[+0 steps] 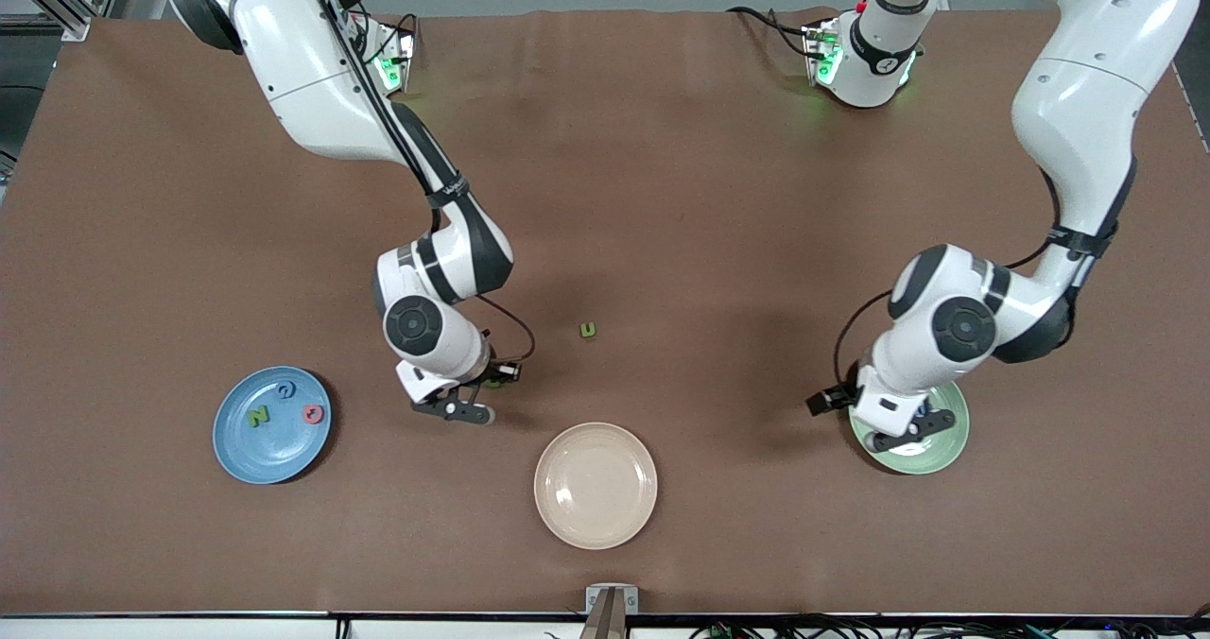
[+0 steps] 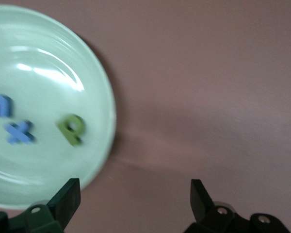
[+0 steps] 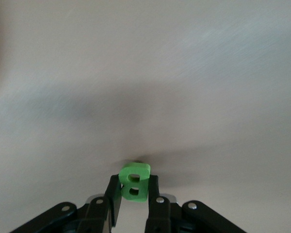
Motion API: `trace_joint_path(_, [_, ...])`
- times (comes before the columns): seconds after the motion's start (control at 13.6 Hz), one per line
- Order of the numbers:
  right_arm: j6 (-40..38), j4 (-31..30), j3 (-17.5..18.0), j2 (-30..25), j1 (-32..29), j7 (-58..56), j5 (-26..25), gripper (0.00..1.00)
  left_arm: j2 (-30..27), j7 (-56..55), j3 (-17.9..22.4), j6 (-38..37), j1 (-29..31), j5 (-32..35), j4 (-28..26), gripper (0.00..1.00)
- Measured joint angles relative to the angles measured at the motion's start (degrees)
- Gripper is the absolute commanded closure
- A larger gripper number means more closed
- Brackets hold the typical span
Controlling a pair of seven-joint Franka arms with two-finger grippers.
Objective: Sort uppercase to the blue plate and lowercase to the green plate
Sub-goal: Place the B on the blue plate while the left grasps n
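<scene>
the blue plate [image 1: 236, 450] holds the n [image 1: 257, 417], g [image 1: 286, 390] and q [image 1: 313, 414]. the green plate [image 2: 94, 87], under the left gripper [image 2: 136, 201] with its fingers spread and empty, holds the m [image 2: 0, 106], x [image 2: 20, 132] and p [image 2: 72, 128]. the right gripper [image 3: 134, 194] clamps the b [image 3: 134, 181] between its fingers over bare table.

Even overhead light, soft shadows – glare on green plate [image 2: 94, 92], wrist views motion-blurred.

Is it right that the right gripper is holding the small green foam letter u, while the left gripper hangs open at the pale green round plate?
Not quite. The right gripper holds the small green foam letter B, as the right wrist view shows. The green foam letter u lies loose on the table. The left gripper does hang open at the pale green round plate.
</scene>
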Motion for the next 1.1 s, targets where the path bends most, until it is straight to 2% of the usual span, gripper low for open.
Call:
trace_joint_path(0.15, [-5.19, 2.97, -2.23, -0.68, -1.08, -3.83, -0.26, 0.99, -0.01, -3.1, -0.51, -0.1, -3.62, 0.0, 0.02, 0.03])
trace_joint_path(0.29, [-8.5, 5.47, -3.83, -1.1, -3.14, -9.34, -0.33, 0.98, 0.02, -6.01, -0.51, -0.08, -8.2, 0.0, 0.27, 0.11])
trace_joint_path(0.52, [-10.15, 6.94, -6.6, -1.16, -6.99, -19.35, -0.38, 0.98, 0.71, -14.56, 0.55, -0.08, -16.57, 0.0, 3.52, 0.12])
trace_joint_path(0.66, [-10.62, 6.94, -8.33, -1.15, -9.68, -24.63, -0.38, 0.98, 2.16, -18.9, 3.88, -0.1, -23.05, -0.02, 6.91, 0.12])
trace_joint_path(0.88, [-11.58, 6.87, -8.93, -1.0, -15.84, -34.17, -0.31, 0.95, 6.68, -22.71, 10.18, -0.07, -33.79, -0.03, 13.99, 0.13])
trace_joint_path(1.03, [-11.54, 6.75, -8.92, -0.74, -18.28, -37.67, -0.3, 0.86, 8.46, -22.9, 11.22, -0.03, -36.73, -0.03, 16.3, 0.14])
trace_joint_path(1.1, [-11.38, 6.69, -8.9, -0.51, -19.23, -38.84, -0.29, 0.65, 9.24, -22.9, 11.29, -0.03, -37.86, -0.03, 17.27, 0.18])
